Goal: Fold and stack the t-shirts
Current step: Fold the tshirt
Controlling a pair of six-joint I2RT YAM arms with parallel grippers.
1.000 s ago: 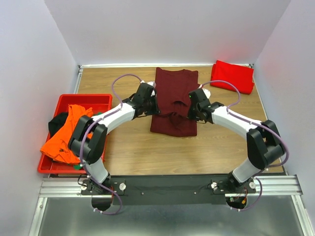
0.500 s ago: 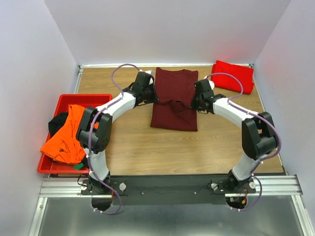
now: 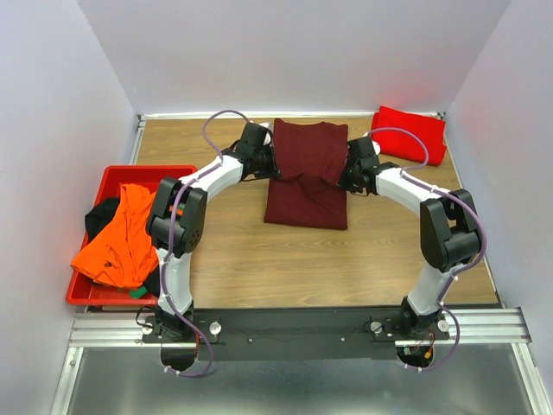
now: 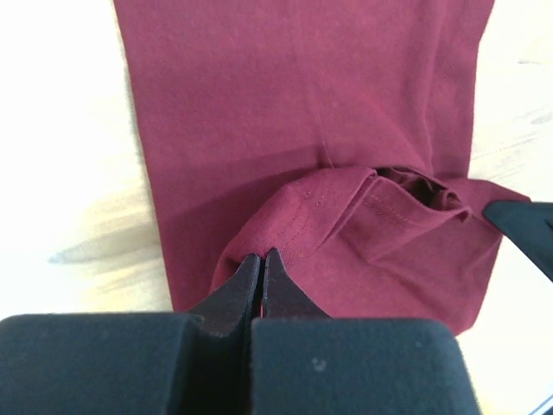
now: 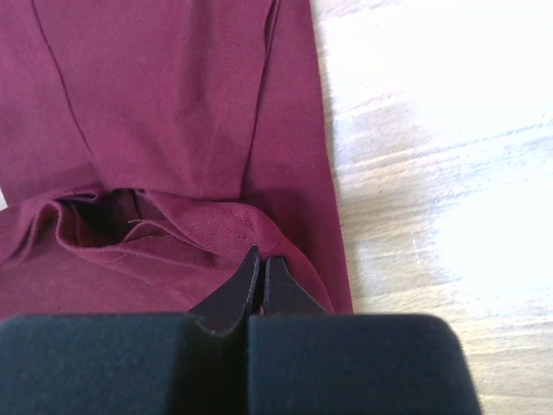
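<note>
A dark maroon t-shirt [image 3: 307, 173] lies lengthwise in the middle of the table, its near hem doubled over the body. My left gripper [image 3: 270, 167] is shut on the left corner of that lifted hem [image 4: 285, 220]. My right gripper [image 3: 344, 173] is shut on the right corner of the maroon t-shirt [image 5: 216, 229]. Both hold the hem a little above the cloth, about halfway along the shirt. A folded bright red t-shirt [image 3: 408, 134] rests at the far right corner. An orange t-shirt [image 3: 117, 238] and a black one [image 3: 99, 216] lie bunched in the tray.
A rigid red plastic tray [image 3: 160, 173] sits at the table's left edge. Bare wooden table [image 3: 259, 259] runs between the shirt and the arm bases. White walls close in the back and both sides.
Both grippers have carried the maroon hem away from the near edge toward the collar, so the fold has lengthened and the arms reach further out.
</note>
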